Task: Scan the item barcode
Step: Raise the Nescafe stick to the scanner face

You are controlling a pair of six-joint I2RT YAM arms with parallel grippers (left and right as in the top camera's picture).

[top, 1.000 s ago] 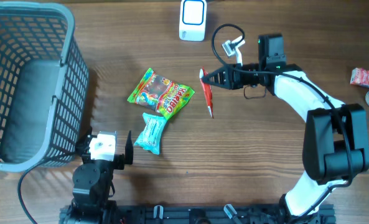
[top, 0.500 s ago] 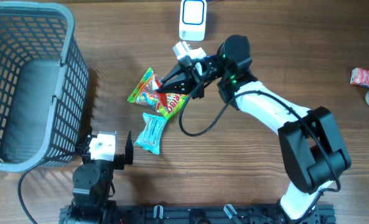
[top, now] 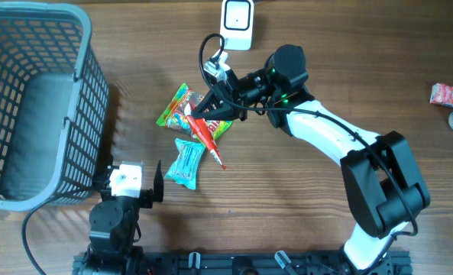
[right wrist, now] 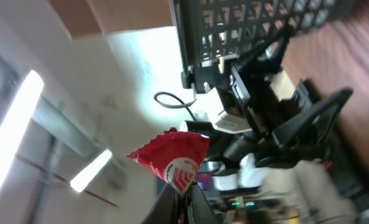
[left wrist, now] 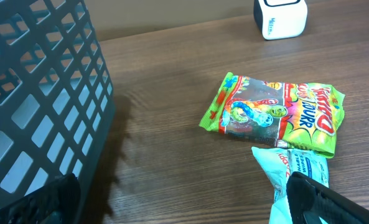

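Brown wood-grain tabletop (top: 325, 229). Right hand (top: 199, 115) clenched on red sachet (top: 208, 137), which slanted over green candy bag (top: 179, 107), near white scanner (top: 237, 23). Left hand (top: 128, 177) released, wide, beside grey basket (top: 27, 23). Ceiling strip light (right wrist: 13, 106) blurred.

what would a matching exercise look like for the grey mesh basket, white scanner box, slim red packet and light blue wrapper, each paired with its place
1 grey plastic mesh basket
2 white boxy scanner
3 slim red packet
4 light blue crinkled wrapper

A gripped by the right gripper
B far edge of the table
C left end of the table
D lying next to the green sweet bag

Pairs: 1-C, 2-B, 3-A, 4-D
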